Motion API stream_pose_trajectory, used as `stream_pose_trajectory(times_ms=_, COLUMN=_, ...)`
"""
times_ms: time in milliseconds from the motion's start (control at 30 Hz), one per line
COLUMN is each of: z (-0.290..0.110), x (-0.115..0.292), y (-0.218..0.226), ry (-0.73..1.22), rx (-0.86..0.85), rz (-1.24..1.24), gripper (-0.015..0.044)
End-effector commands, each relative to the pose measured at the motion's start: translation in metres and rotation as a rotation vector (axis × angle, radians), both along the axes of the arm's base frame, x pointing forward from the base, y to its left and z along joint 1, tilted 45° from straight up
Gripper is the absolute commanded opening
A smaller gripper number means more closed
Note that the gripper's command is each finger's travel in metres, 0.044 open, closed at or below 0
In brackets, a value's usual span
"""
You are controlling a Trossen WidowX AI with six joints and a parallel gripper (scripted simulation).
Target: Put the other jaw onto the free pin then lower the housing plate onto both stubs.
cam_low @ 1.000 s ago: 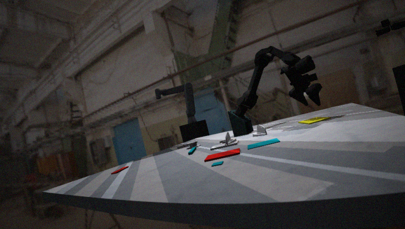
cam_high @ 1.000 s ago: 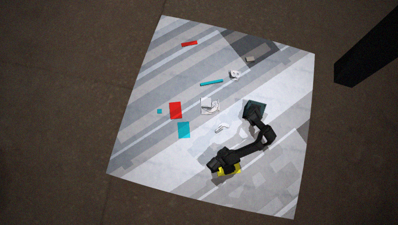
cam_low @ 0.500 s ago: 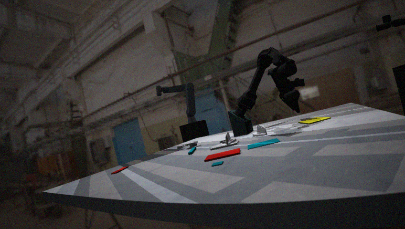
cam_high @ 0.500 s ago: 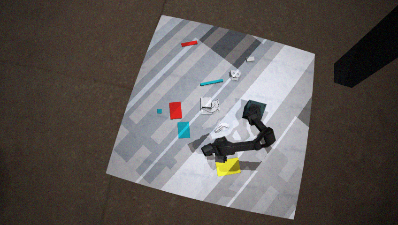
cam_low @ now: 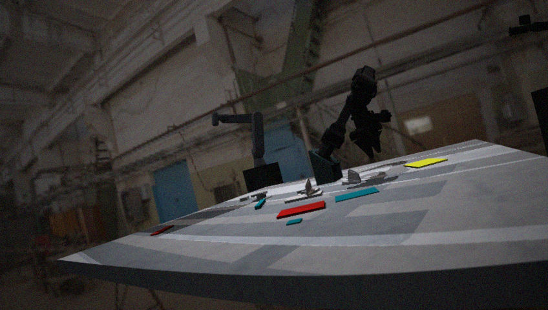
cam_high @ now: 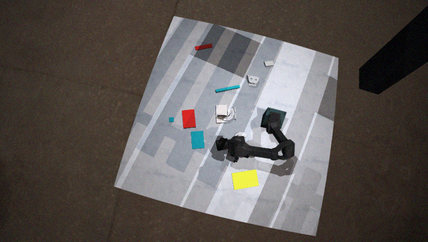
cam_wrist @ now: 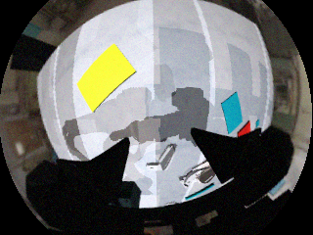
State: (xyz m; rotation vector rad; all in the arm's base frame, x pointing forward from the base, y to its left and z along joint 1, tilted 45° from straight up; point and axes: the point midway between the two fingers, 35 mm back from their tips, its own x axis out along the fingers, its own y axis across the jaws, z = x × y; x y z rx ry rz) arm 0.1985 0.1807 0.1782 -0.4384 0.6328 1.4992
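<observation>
The free jaw (cam_high: 240, 134) (cam_low: 353, 177) (cam_wrist: 167, 157) is a pale curved piece with an upright pad, lying on the table, partly hidden by the arm in the top view. The white base (cam_high: 221, 121) (cam_low: 293, 199) carries the other jaw (cam_high: 221, 109) (cam_low: 308, 187), whose pad stands up; pins and teeth are too small to tell. The housing plate (cam_high: 253, 79) (cam_low: 258, 197) is a small white piece with two holes, lying apart from the base. My gripper (cam_low: 375, 154) (cam_wrist: 160, 136) is open and empty, pointing down high above the table, with the free jaw beyond its fingertips.
A yellow sheet (cam_high: 245, 179) (cam_low: 426, 163) (cam_wrist: 106, 77), a teal sheet (cam_high: 197, 139) (cam_low: 357, 194) (cam_wrist: 232, 112) and a red sheet (cam_high: 189, 118) (cam_low: 300, 209) lie around. A teal bar (cam_high: 227, 88), red bar (cam_high: 203, 47), small teal square (cam_high: 171, 119) and small white block (cam_high: 268, 63) also lie there.
</observation>
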Motion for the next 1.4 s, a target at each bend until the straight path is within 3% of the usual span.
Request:
stream_pose_trajectory(times_ms=0, z=-0.016, x=0.003, y=-0.019, ry=0.085, rx=-0.035, rz=-0.091, gripper=0.0440)
stream_pose_trajectory(times_ms=633, z=-0.063, x=-0.004, y=-0.088, ry=0.395, rx=-0.100, rz=-0.433, gripper=0.0440)
stream_pose_trajectory(times_ms=1367, z=-0.091, x=-0.003, y=-0.059, ry=0.397, rx=-0.098, rz=-0.435, gripper=0.0440)
